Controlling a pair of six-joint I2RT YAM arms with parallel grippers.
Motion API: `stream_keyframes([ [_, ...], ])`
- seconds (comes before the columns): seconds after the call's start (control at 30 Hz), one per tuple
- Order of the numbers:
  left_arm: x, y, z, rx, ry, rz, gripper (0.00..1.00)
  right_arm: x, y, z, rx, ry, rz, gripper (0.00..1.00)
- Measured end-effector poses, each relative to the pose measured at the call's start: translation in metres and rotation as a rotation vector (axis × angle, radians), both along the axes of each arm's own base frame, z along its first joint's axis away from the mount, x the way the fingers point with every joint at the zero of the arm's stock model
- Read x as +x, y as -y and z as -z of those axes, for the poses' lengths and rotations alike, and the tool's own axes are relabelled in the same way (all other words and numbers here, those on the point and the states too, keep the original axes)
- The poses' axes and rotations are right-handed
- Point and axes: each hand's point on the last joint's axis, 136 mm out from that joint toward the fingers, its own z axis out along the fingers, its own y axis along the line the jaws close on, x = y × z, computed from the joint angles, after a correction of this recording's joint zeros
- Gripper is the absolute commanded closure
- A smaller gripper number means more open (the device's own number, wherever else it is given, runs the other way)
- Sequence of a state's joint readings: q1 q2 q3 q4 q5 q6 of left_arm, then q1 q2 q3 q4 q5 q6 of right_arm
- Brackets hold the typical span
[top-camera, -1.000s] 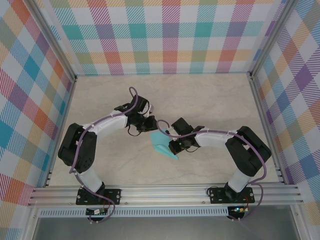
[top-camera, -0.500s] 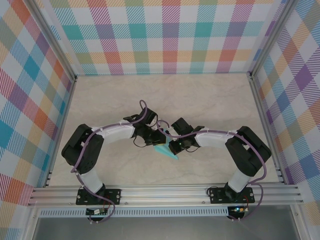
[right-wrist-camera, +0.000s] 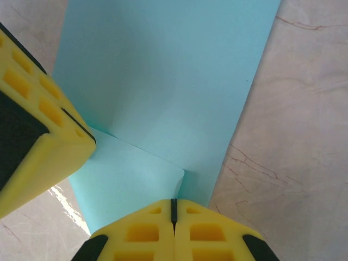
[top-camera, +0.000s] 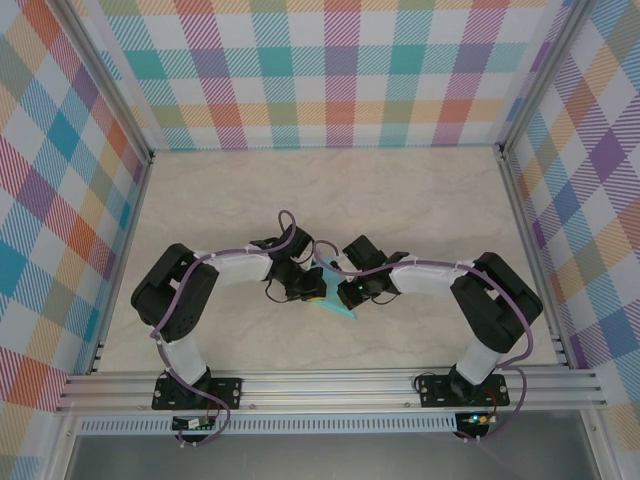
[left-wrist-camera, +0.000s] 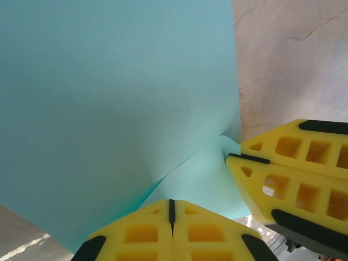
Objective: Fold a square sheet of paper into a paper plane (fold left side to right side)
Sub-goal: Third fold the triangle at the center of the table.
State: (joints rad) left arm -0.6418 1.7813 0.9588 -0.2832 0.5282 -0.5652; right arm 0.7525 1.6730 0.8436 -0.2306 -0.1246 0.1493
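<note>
Top external view: the square sheet of paper [top-camera: 340,311], partly folded, lies near the middle of the table [top-camera: 420,200], with the left gripper [top-camera: 308,290] at its 9 o'clock and the right gripper [top-camera: 346,293] at its 3 o'clock. Both pairs of jaws are closed, tips down on the teal sheet, apparently so that one pins the layers while the other sets the fold. Whether either tip pinches an edge cannot be told.

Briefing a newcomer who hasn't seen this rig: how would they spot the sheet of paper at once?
On the marbled table, find where the left gripper and right gripper meet at the centre. The sheet of paper is pinched there, partly folded: the only plain teal thing, against yellow fingers and pale stone.
</note>
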Motion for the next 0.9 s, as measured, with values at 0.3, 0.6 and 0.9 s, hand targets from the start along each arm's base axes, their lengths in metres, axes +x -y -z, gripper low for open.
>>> stream_keyframes([
  [0.3, -0.002, -0.004, 0.007, 0.016, 0.000, -0.005, 0.96, 0.000, 0.000, 0.000, -0.001, 0.000, 0.000, 1.00],
  [0.6, -0.003, -0.003, 0.009, -0.001, 0.011, -0.006, 0.97, -0.001, 0.002, -0.004, -0.004, -0.020, 0.033, 0.71],
  [0.9, -0.004, -0.002, 0.008, -0.003, 0.011, -0.004, 0.97, 0.006, 0.008, -0.077, 0.087, 0.073, 0.078, 0.65],
])
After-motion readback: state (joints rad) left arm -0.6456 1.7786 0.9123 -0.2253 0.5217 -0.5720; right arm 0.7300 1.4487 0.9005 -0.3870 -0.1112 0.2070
